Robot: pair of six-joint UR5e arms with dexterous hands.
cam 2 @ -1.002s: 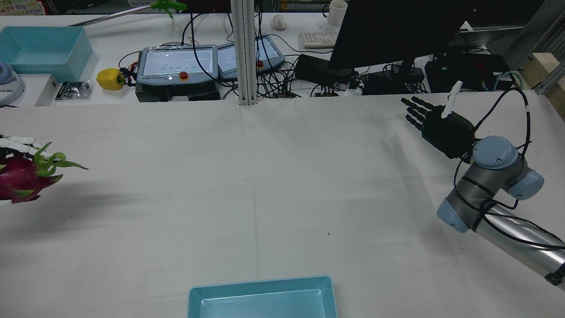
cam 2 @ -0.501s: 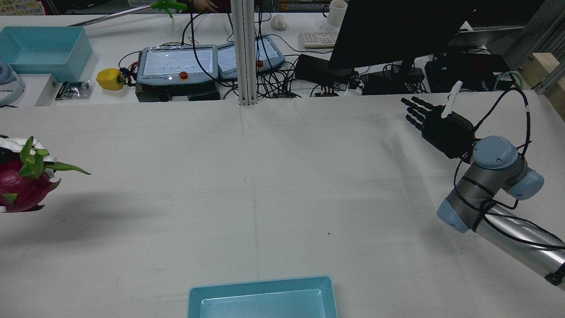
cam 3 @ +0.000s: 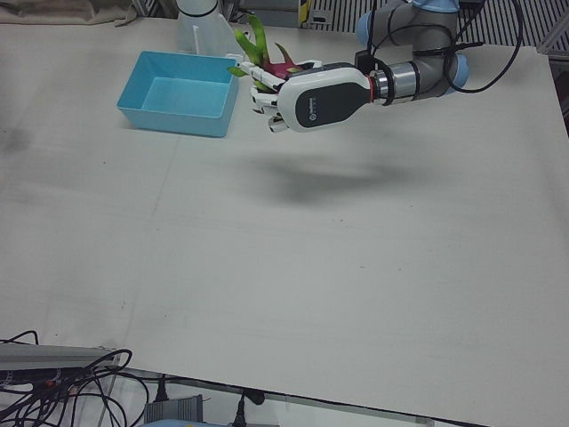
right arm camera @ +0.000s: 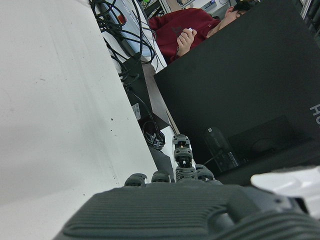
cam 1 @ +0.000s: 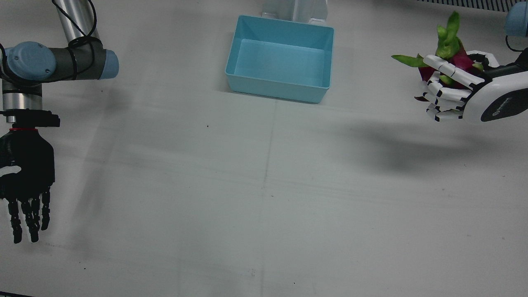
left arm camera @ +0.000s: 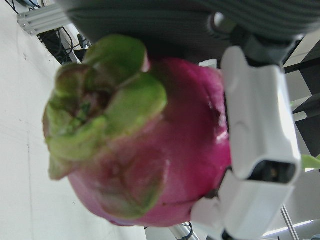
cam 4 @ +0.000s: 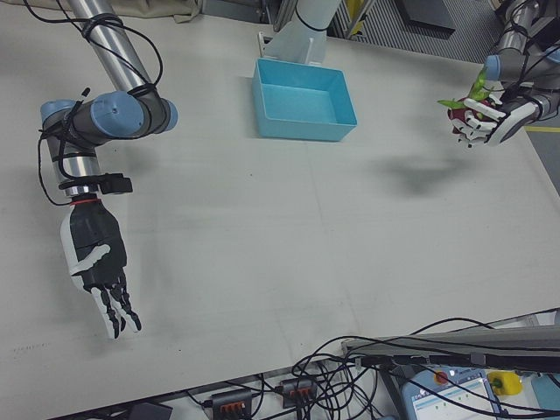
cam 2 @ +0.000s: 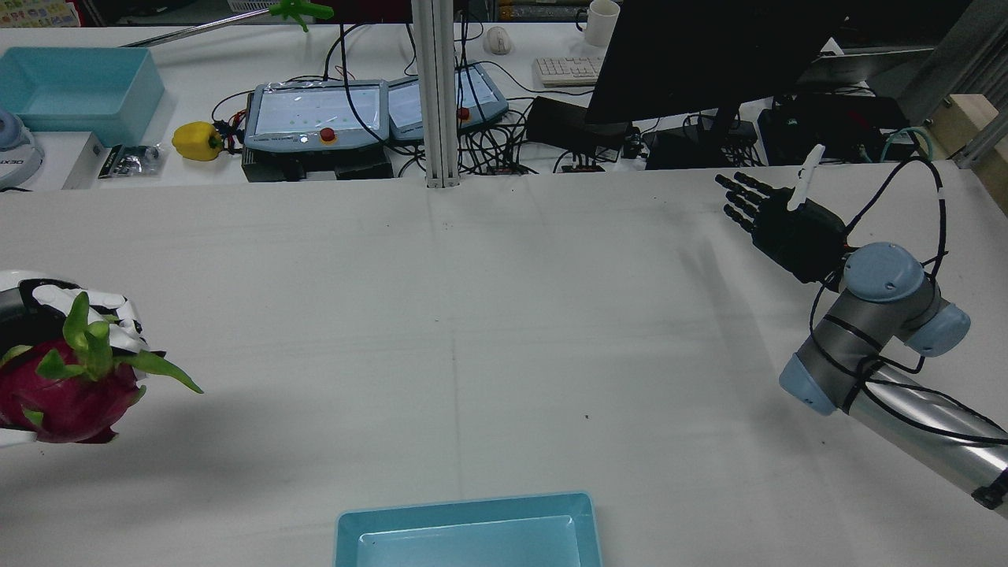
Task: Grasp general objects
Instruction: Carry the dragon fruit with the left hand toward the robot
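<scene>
left hand (cam 1: 462,97) wraps its white fingers around the one dragon fruit (cam 1: 451,53) above the table (cam 1: 264,185) right of the single blue bin (cam 1: 280,57), rear view shows right hand (cam 2: 776,220) spread, holding nothing.

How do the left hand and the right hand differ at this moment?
The left hand is white and curled around a dragon fruit; the right hand is black, holds nothing, and has its fingers stretched out. The left hand is nearer the blue bin; the right is far across the table. Both hang above the table, touching nothing on it.
</scene>
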